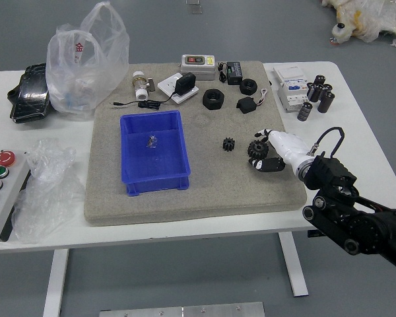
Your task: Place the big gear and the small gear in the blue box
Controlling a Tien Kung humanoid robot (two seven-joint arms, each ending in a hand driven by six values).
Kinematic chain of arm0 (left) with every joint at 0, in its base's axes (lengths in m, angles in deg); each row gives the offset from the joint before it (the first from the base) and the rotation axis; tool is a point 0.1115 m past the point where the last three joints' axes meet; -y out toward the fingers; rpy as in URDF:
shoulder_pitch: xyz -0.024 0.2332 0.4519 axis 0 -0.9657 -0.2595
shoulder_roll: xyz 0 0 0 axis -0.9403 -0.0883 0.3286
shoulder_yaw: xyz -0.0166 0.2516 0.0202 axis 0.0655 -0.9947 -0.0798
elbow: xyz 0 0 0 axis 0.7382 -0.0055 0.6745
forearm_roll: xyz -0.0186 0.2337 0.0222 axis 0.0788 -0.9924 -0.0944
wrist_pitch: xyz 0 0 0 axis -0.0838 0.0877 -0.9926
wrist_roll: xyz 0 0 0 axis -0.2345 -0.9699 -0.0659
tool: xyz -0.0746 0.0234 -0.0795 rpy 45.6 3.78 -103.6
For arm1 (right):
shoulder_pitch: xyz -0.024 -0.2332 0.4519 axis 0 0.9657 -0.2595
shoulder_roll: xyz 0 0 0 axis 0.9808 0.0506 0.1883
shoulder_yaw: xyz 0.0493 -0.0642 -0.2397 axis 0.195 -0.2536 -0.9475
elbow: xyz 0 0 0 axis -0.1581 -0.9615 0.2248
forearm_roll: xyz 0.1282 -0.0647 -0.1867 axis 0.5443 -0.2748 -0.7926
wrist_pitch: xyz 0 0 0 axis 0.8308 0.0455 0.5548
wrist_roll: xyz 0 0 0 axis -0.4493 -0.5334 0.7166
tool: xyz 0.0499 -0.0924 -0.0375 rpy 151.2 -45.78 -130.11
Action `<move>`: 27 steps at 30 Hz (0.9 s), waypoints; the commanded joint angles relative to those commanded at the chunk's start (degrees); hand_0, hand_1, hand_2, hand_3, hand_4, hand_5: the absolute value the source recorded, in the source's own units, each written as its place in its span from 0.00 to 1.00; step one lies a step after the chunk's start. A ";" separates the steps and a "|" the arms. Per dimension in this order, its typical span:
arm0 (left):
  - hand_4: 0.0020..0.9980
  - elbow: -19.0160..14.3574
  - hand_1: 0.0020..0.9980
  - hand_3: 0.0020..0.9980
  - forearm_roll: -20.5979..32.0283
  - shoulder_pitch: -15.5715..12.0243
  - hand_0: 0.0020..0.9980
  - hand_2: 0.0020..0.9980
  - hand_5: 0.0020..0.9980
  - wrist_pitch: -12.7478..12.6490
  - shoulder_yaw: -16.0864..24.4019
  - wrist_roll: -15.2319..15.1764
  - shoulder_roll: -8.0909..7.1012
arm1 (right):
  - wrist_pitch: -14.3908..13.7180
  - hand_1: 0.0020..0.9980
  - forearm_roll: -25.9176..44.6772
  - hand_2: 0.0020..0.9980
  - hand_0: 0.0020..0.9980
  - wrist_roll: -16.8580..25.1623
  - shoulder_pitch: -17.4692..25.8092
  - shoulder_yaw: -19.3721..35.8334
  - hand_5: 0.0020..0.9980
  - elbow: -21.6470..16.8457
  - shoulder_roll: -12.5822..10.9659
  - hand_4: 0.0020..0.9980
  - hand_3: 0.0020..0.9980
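My right hand [263,149] reaches in from the right over the grey mat, its fingers spread. The black big gear [257,149] lies between the thumb and the upper fingers, close to both; no firm hold on it shows. Just left of it, the black small gear [228,144] rests on the mat. Further left stands the blue box [154,122], with a small shiny item [152,142] on its floor and no gear inside. My left arm is out of view.
Behind the gears lie black rings [213,100], a black block [247,105] and a charger [185,84]. Black cylinders [303,111] stand at the right rear. Clear plastic bags [86,63] and a button panel [3,191] occupy the left side of the white table [356,119].
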 joint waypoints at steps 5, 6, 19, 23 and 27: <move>0.67 0.01 0.58 0.65 0.06 0.02 0.65 0.56 0.36 0.00 -0.09 -0.04 0.01 | -1.78 0.70 -0.42 0.57 0.71 0.27 -0.07 -0.51 0.16 0.42 0.09 0.35 0.67; 0.67 0.02 0.58 0.65 0.07 0.03 0.65 0.56 0.36 0.00 -0.11 -0.06 0.02 | -2.20 0.61 -0.58 0.43 0.67 0.31 -0.08 -0.58 0.00 0.53 0.08 0.28 0.58; 0.67 0.04 0.58 0.65 0.07 0.03 0.65 0.56 0.36 -0.01 -0.14 -0.12 -0.05 | -4.61 0.60 -1.45 0.41 0.65 0.68 -1.02 -0.77 0.00 -1.66 -0.84 0.28 0.56; 0.67 0.01 0.58 0.65 -0.24 0.02 0.65 0.56 0.36 0.03 0.09 0.01 -0.10 | -4.94 0.60 -2.15 0.41 0.65 0.53 -2.95 -1.09 0.00 -5.73 -0.62 0.28 0.56; 0.67 -0.03 0.58 0.65 -0.45 0.04 0.65 0.56 0.36 0.08 0.24 0.13 -0.13 | -5.36 0.60 -1.99 0.41 0.66 0.83 -5.44 -3.07 0.00 -7.94 0.95 0.29 0.56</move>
